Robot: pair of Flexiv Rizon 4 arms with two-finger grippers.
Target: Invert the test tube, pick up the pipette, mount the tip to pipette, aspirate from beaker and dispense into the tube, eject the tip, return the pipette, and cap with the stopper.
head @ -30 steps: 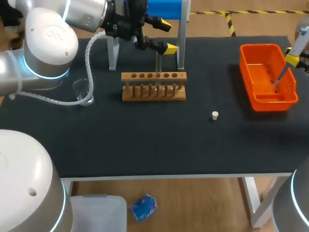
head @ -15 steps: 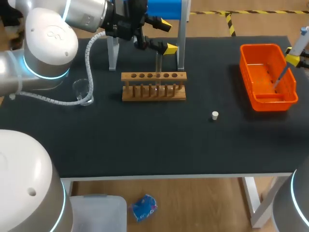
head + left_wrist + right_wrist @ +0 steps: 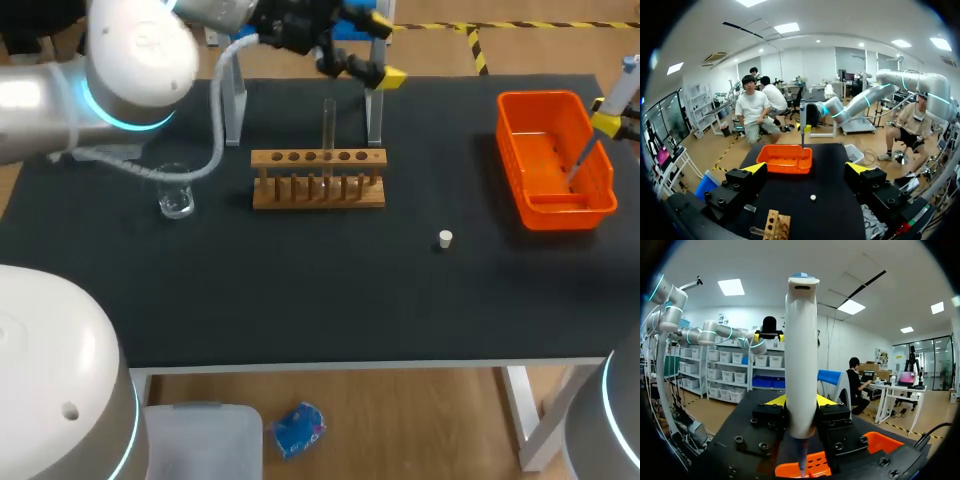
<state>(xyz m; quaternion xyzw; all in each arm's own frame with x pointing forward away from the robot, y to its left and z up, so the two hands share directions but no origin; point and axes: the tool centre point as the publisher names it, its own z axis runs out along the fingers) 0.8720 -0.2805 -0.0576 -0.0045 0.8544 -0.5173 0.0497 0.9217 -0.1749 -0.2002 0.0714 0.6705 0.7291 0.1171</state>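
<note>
Left gripper (image 3: 384, 45): fingers spread wide, nothing held. In its own wrist view (image 3: 805, 170) only table and far-off items show in the gap.
- Change: a second ago the fingers stood either side of the test tube's top. The gripper has since drawn back up and to the right, toward the table's far edge, and the arm's elbow has swung the same way. It is now well apart from the tube.

Beaker (image 3: 176, 200): upright on the left part of the table, same spot as before. The left arm's cable loop now hangs beside it.

Rack (image 3: 318, 190): wooden, mid-table, unmoved.

Test tube (image 3: 327, 125): upright in the rack, standing free with nothing touching it. Position unchanged.

Stopper (image 3: 445, 238): small and white, lying on the table in front and to the right of the rack, apart from everything. Unmoved.

Orange bin (image 3: 520, 200): at the right end of the table, unmoved.

Right gripper (image 3: 610, 122): clamped on the pipette (image 3: 622, 85) from both sides. The pipette is upright over the bin's far right corner, its slim lower end down inside. No shift across the frames.

Assessment: the release suggests the left arm's work at the tube is finished. With the pipette over the bin, tip mounting is the likely step in hand, though whether a tip is already mounted cannot be told. Aspirating, dispensing, ejecting the tip, returning the pipette and capping the tube remain.
</note>
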